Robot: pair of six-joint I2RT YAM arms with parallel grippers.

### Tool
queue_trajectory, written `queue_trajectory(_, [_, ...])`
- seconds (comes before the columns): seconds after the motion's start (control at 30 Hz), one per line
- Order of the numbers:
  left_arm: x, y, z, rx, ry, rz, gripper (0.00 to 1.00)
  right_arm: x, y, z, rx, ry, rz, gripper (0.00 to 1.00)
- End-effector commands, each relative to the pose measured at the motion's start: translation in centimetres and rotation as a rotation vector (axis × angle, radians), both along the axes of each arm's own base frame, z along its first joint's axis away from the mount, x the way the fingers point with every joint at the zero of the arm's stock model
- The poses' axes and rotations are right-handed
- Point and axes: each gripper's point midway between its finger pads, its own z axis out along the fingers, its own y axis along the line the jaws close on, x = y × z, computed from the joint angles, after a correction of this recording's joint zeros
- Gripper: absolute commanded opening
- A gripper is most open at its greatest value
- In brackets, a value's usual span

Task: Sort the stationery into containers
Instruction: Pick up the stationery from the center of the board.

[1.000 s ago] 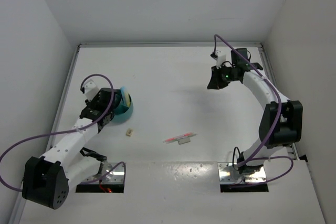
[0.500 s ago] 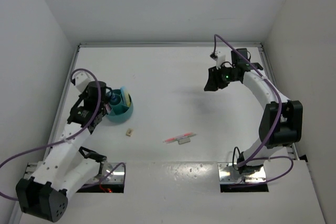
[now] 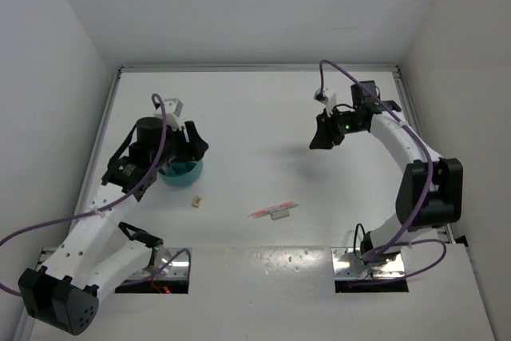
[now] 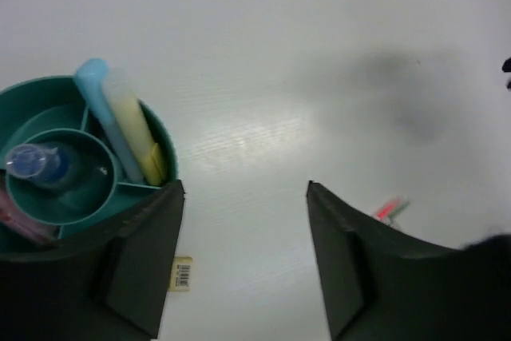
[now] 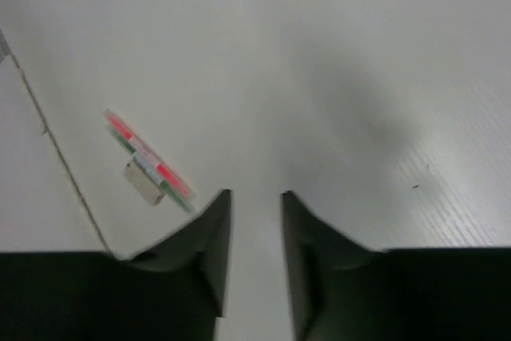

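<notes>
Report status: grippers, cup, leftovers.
Left gripper open, empty, by cup. Right gripper slightly open, empty. Pen, eraser unsorted. Nothing blocking.

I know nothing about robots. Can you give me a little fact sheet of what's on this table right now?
Container: round teal organiser, inner dividers
Inside it: light-blue stick, yellow stick, clear-blue item in the centre cup
Loose on table: red pen, beige eraser
Left end effector: open, empty, beside the organiser
Right end effector: slightly open, empty, over the table
</notes>
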Motion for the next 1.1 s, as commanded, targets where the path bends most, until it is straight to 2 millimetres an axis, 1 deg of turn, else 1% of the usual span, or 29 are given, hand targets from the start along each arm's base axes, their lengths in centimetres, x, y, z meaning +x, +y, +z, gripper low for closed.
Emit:
queue_trajectory(0.0, [-1.4,-3.3,2.1,-0.006,-0.076,-0.240,0.71,-0.1,0.0,2.4,-0.030,-0.244,0.061,0.24])
queue_trajectory(0.03, [-1.9,-3.9,2.2,-0.019,-0.077,-0.287,0.71,0.0,-0.2,2.5,-0.045,-0.273,0.051,0.13])
queue_trajectory(0.07, [-2.5,-4.8,2.2,-0.026,-0.075,-0.327,0.73,0.3,-0.2,2.6,-0.064,-0.308,0.049,0.06])
queue_trajectory(0.1, [-2.6,-5.0,2.2,-0.018,-0.080,-0.343,0.73,0.1,-0.3,2.6,-0.076,-0.323,0.053,0.05])
queue_trajectory(0.13, [-3.1,-5.2,2.0,-0.019,-0.082,-0.354,0.73,-0.3,-0.1,2.4,-0.078,-0.327,0.068,0.15])
queue_trajectory(0.17, [-3.5,-5.6,2.3,-0.022,-0.092,-0.373,0.73,-0.3,-0.3,2.7,-0.087,-0.338,0.062,0.36])
queue_trajectory(0.2, [-4.1,-5.7,2.1,-0.036,-0.088,-0.377,0.73,-0.4,0.0,2.7,-0.086,-0.339,0.071,0.64])
queue_trajectory(0.23, [-4.2,-5.6,1.4,-0.033,-0.074,-0.356,0.73,-0.7,0.2,2.7,-0.075,-0.326,0.078,0.73])
queue_trajectory(0.3, [-5.0,-5.8,0.6,-0.060,-0.028,-0.332,0.62,-1.2,0.6,2.8,-0.046,-0.313,0.095,0.89])
queue_trajectory(0.37, [-5.3,-5.7,-1.0,-0.050,0.032,-0.294,0.51,-1.3,0.9,2.7,-0.030,-0.303,0.105,0.89])
queue_trajectory(0.4, [-6.2,-5.8,-2.3,-0.025,0.094,-0.295,0.40,-1.3,1.2,3.0,-0.022,-0.299,0.103,0.80])
queue_trajectory(0.43, [-6.5,-5.8,-3.6,-0.008,0.153,-0.268,0.37,-1.4,1.2,3.4,-0.018,-0.300,0.096,0.69])
queue_trajectory(0.47, [-6.4,-5.1,-4.5,0.033,0.177,-0.217,0.34,-1.2,1.3,3.7,-0.017,-0.311,0.095,0.53])
queue_trajectory(0.5, [-7.2,-5.6,-5.1,0.050,0.206,-0.226,0.30,-1.3,1.4,4.0,-0.008,-0.307,0.101,0.35])
queue_trajectory(0.53, [-7.8,-6.3,-5.8,0.071,0.232,-0.235,0.28,-1.4,1.4,4.0,-0.003,-0.293,0.090,0.09])
queue_trajectory(0.57, [-8.4,-6.3,-6.5,0.081,0.270,-0.220,0.28,-1.6,1.7,4.3,0.000,-0.302,0.099,0.06])
queue_trajectory(0.6, [-8.6,-6.4,-7.1,0.095,0.291,-0.213,0.30,-1.4,1.7,4.5,0.001,-0.314,0.098,0.13])
queue_trajectory(0.67, [-8.7,-6.6,-7.2,0.121,0.318,-0.181,0.40,-1.6,1.7,4.1,0.000,-0.304,0.099,0.44])
queue_trajectory(0.7, [-8.4,-6.2,-8.3,0.178,0.346,-0.138,0.44,-1.5,1.5,4.0,-0.011,-0.305,0.093,0.53])
queue_trajectory(0.73, [-8.9,-6.3,-9.2,0.212,0.369,-0.135,0.46,-1.4,1.4,3.9,-0.023,-0.306,0.085,0.57])
queue_trajectory(0.77, [-8.8,-5.7,-9.6,0.252,0.387,-0.084,0.47,-1.4,1.4,3.9,-0.023,-0.306,0.085,0.60])
queue_trajectory(0.8, [-9.0,-5.9,-10.5,0.303,0.409,-0.090,0.52,-1.4,1.2,3.5,-0.034,-0.304,0.087,0.60])
queue_trajectory(0.83, [-9.0,-5.4,-11.2,0.335,0.426,-0.066,0.54,-1.4,1.2,3.4,-0.034,-0.304,0.087,0.60])
queue_trajectory(0.9, [-8.3,-5.2,-11.3,0.370,0.428,-0.044,0.62,-1.5,1.3,3.6,-0.029,-0.321,0.108,0.60])
queue_trajectory(0.93, [-8.3,-4.7,-12.3,0.425,0.451,-0.038,0.65,-1.7,1.3,3.4,-0.030,-0.309,0.109,0.60])
queue_trajectory(1.0, [-7.1,-4.3,-12.3,0.444,0.455,-0.012,0.67,-2.0,1.5,3.5,-0.021,-0.319,0.136,0.60])
queue_trajectory(1.07, [-6.4,-3.2,-13.2,0.506,0.470,0.015,0.67,-2.1,1.6,3.9,-0.015,-0.341,0.149,0.60])
